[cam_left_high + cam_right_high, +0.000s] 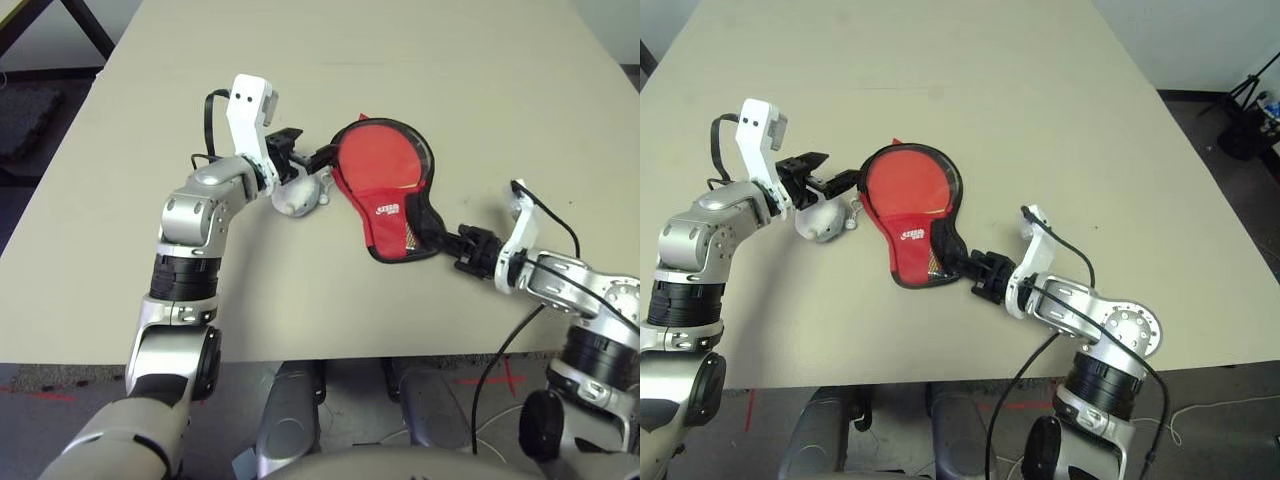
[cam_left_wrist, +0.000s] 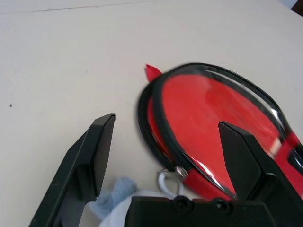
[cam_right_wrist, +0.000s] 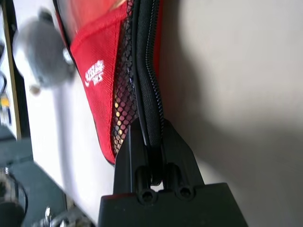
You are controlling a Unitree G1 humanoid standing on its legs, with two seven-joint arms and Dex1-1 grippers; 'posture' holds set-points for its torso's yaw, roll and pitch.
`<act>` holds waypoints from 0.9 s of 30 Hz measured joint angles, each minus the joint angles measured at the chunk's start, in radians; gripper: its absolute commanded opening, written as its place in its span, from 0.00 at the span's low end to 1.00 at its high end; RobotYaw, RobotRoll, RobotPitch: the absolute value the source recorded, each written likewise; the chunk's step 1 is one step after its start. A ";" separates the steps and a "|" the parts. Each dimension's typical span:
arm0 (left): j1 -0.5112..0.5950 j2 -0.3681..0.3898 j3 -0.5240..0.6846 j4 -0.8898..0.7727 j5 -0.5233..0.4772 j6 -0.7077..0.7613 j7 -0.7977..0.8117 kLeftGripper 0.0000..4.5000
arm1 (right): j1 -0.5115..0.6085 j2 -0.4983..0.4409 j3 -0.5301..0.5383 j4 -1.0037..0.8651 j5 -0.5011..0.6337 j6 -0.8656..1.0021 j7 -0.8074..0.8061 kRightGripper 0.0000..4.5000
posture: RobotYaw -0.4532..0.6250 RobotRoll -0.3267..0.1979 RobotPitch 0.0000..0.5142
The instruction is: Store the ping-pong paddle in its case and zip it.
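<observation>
The red fabric case (image 1: 390, 212) with black zipper edging lies mid-table, its round end open. The paddle's glossy red face (image 1: 382, 158) shows through the case's clear plastic window; the handle is hidden under the flap with the white logo. My left gripper (image 1: 312, 150) is open at the round end's left edge, and in the left wrist view its fingers (image 2: 94, 156) stand either side of the zipper rim (image 2: 161, 127) without touching it. My right gripper (image 1: 442, 238) is shut on the case's black zipper edge (image 3: 150, 85) at the narrow handle end, beside the mesh pocket (image 3: 124, 101).
A whitish fuzzy ball (image 1: 298, 195) on a cord and ring lies just under my left gripper, touching the case's left side. The beige table (image 1: 400, 60) stretches far behind the case. Its front edge (image 1: 330, 358) is close below the case.
</observation>
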 measured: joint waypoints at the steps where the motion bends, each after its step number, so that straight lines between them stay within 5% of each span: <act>1: 0.000 0.000 0.000 0.000 0.000 0.001 0.002 1.00 | 0.030 -0.050 0.043 -0.016 0.074 -0.052 -0.036 0.01 | 0.41 0.62 0.52; 5: -0.005 -0.005 0.000 0.001 -0.001 0.000 0.004 1.00 | 0.121 -0.183 0.154 -0.104 0.213 -0.229 -0.082 0.01 | 0.40 0.62 0.52; 27: -0.016 -0.004 -0.001 0.015 0.000 -0.009 -0.008 1.00 | 0.519 -0.666 0.320 -0.432 0.223 -0.592 0.253 0.01 | 0.37 0.62 0.52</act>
